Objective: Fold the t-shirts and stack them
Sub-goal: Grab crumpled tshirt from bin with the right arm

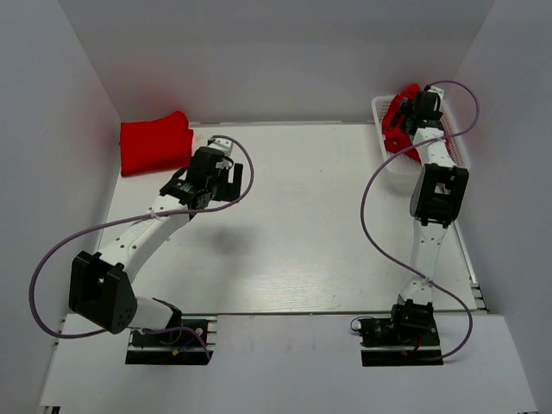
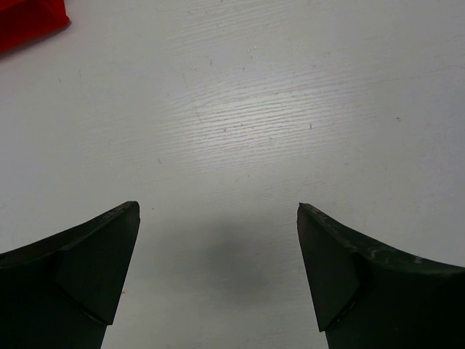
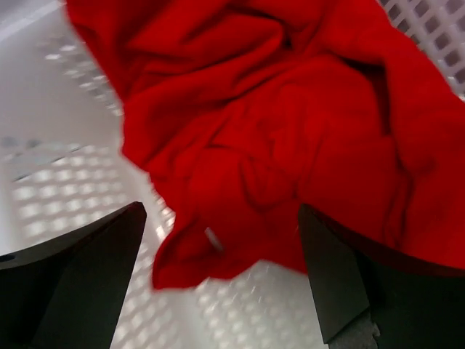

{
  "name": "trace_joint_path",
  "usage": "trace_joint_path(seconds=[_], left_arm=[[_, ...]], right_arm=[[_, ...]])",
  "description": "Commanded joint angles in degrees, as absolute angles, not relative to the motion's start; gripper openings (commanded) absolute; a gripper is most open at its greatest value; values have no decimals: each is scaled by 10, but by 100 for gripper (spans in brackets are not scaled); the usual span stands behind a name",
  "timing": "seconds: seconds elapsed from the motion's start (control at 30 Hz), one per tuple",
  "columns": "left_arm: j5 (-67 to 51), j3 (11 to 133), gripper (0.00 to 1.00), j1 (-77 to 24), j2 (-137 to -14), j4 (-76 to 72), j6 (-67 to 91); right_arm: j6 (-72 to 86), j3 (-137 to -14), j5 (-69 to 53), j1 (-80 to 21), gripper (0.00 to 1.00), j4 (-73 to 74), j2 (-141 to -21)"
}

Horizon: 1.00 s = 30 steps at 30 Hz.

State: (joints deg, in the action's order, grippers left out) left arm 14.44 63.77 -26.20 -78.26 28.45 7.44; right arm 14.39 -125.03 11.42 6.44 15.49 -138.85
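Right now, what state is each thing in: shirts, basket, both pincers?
Folded t-shirt: folded, on the table's far left.
Crumpled t-shirt: bunched up, unfolded.
White mesh basket: upright, holding the crumpled t-shirt.
Left pincer: open, empty.
Right pincer: open, over the crumpled t-shirt.

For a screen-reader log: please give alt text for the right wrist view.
A crumpled bright red cloth t-shirt lies in a white plastic mesh basket. The right gripper hangs open over it, dark fingers at both lower corners.
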Motion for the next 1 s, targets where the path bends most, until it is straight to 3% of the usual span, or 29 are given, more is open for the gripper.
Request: trace_joint_path(seconds=[0.0, 0.17, 0.27, 0.33, 0.4, 0.43, 0.47, 0.97], left_arm=[[134, 671, 100, -259, -801, 303, 69], [134, 686, 100, -259, -822, 327, 74], [140, 686, 100, -259, -822, 327, 74], [140, 686, 100, -259, -822, 327, 74], [140, 686, 100, -259, -822, 322, 74], [140, 686, 100, -259, -822, 322, 79], [140, 686, 100, -259, -822, 322, 79], [66, 650, 100, -259, -759, 289, 96]], right_arm=[[120, -1281, 115, 69, 91, 36, -1439], [150, -1331, 96, 78, 91, 8, -1502], [163, -1325, 86, 82, 82, -32, -1515], [164, -1312, 83, 83, 68, -50, -1515], [174, -1310, 83, 85, 46, -59, -1516], [177, -1309, 85, 85, 15, -64, -1506], [184, -1303, 95, 87, 0, -67, -1504], [82, -1161, 26, 88, 0, -83, -1243]])
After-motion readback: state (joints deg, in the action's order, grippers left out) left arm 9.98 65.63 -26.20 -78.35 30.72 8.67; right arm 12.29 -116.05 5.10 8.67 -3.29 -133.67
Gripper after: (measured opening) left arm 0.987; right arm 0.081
